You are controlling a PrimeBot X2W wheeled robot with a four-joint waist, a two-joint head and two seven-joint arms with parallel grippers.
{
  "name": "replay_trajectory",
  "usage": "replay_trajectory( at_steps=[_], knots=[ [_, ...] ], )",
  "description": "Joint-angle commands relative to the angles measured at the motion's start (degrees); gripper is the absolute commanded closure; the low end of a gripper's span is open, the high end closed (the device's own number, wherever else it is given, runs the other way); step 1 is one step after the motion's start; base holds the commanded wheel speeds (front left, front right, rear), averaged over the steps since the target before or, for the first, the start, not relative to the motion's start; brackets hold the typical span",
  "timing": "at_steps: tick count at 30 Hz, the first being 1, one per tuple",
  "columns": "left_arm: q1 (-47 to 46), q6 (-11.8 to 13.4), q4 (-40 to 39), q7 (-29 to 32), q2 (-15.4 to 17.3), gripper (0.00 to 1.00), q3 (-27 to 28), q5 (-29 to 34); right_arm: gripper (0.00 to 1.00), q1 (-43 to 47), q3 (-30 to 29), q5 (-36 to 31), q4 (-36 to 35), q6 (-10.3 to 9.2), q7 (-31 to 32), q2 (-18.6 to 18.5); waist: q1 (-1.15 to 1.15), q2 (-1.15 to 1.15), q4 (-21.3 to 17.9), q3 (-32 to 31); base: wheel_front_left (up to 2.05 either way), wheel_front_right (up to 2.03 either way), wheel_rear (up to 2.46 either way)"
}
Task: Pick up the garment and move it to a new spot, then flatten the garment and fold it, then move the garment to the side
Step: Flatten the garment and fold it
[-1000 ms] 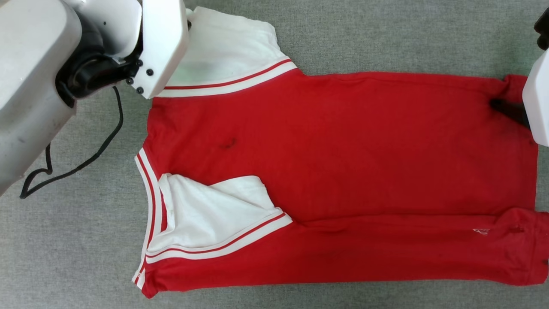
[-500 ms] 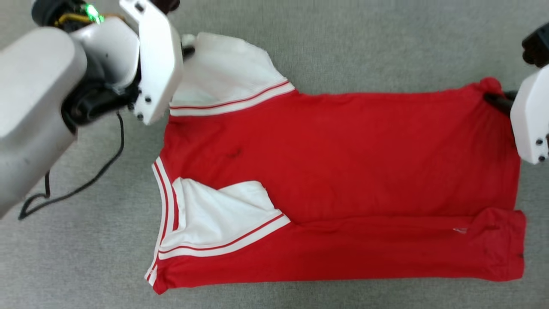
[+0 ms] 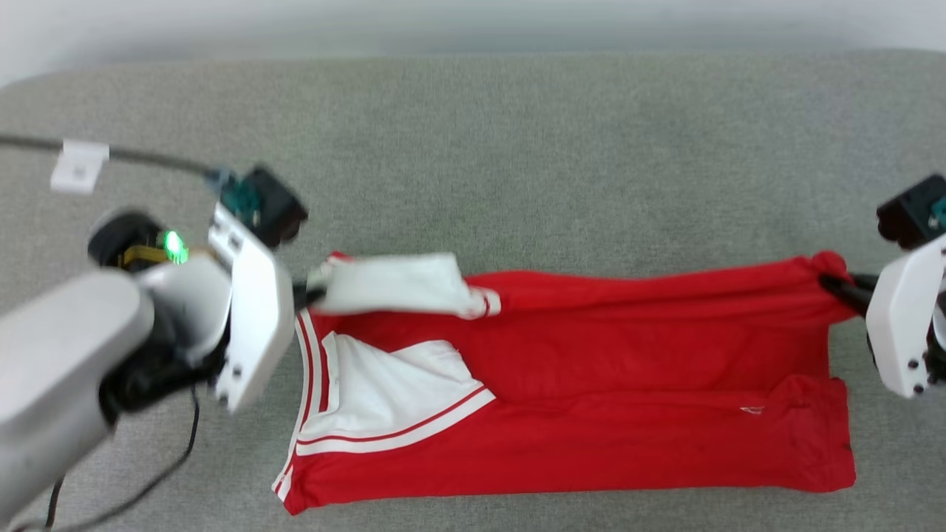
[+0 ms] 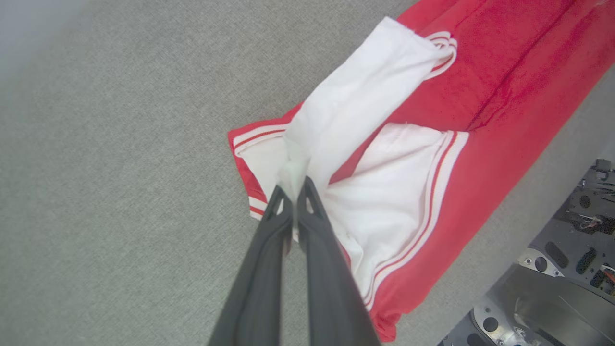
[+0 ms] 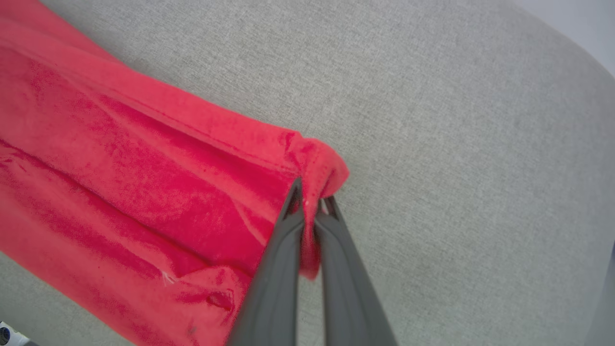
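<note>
The garment (image 3: pixel 591 384), a red jersey T-shirt with white sleeves and red-white striped trim, lies sideways on the grey surface, neck end to the left, no print showing. Its far edge is raised off the surface and stretched between both grippers. My left gripper (image 3: pixel 309 294) is shut on the white far sleeve (image 4: pixel 355 105), pinching its bunched cloth at the fingertips (image 4: pixel 294 190). My right gripper (image 3: pixel 839 284) is shut on the far hem corner (image 5: pixel 319 166), red cloth bunched between its fingers (image 5: pixel 307 204). The near sleeve (image 3: pixel 384 384) lies folded onto the body.
A grey cloth-covered surface (image 3: pixel 517 148) runs under and around the garment, with free room beyond its far edge up to a pale wall. A black cable (image 3: pixel 133 155) with a white tag runs to my left arm. The robot's base (image 4: pixel 567 283) shows in the left wrist view.
The right gripper has shut on the far hem corner. Both grippers have lifted the far edge and drawn it toward the near side. The head camera has tilted up.
</note>
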Motion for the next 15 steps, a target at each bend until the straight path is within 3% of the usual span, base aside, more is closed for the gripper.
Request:
replay_trajectory(
  at_steps=[1, 7, 15],
  knots=[
    [2.6, 0.9, -1.8, -0.1, 1.4, 1.0, -0.5, -0.6, 1.0, 1.9, 0.0, -0.2, -0.2, -0.05, -0.9, -0.5, 0.0, 0.0, -0.2, -1.5, 0.0, 0.0, 0.0],
    [11.4, 4.2, -7.8, -1.5, 4.6, 1.0, -1.7, -2.1, 1.0, 7.9, -0.7, -0.1, -0.8, -0.05, -2.9, -0.4, 0.0, 0.0, -0.2, -3.1, 0.0, 0.0, 0.0],
    [20.5, 5.7, -7.3, -2.8, 3.3, 1.0, -2.4, -1.8, 1.0, 14.4, -1.0, -1.0, 1.4, -0.05, -4.3, 2.4, 0.0, 0.0, -0.6, -2.1, 0.0, 0.0, 0.0]
  ],
)
